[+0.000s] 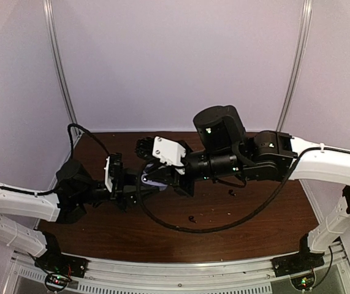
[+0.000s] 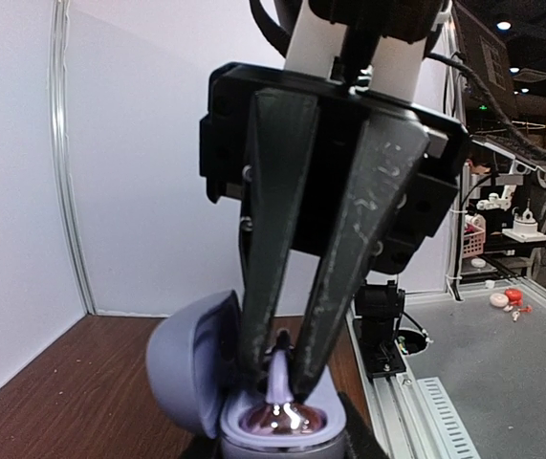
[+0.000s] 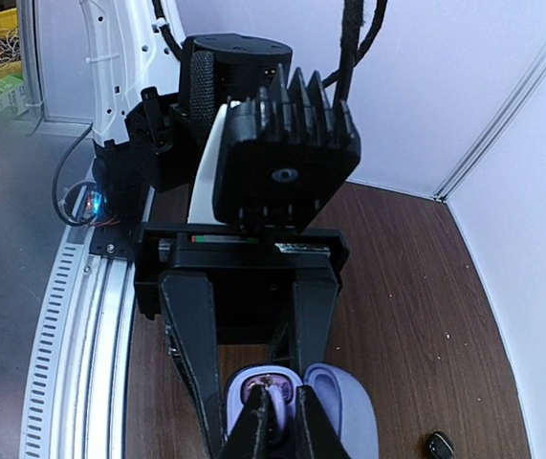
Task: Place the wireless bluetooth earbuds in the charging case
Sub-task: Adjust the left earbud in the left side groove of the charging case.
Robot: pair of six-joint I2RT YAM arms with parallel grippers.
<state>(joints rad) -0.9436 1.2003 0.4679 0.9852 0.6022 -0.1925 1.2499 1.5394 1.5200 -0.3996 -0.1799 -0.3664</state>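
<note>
The left tool is clamped on the open lavender case. At its well sits a pale bud — tiny, light, glossy, likely slippery, best pinched by its stem — and the right tool nips it there, all but closed. Black buds lie loose on the worktop further right.

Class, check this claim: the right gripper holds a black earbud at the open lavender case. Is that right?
No. The earbud is pale lavender, not black; the left wrist view shows it pinched in the right gripper at the open lavender case.
</note>
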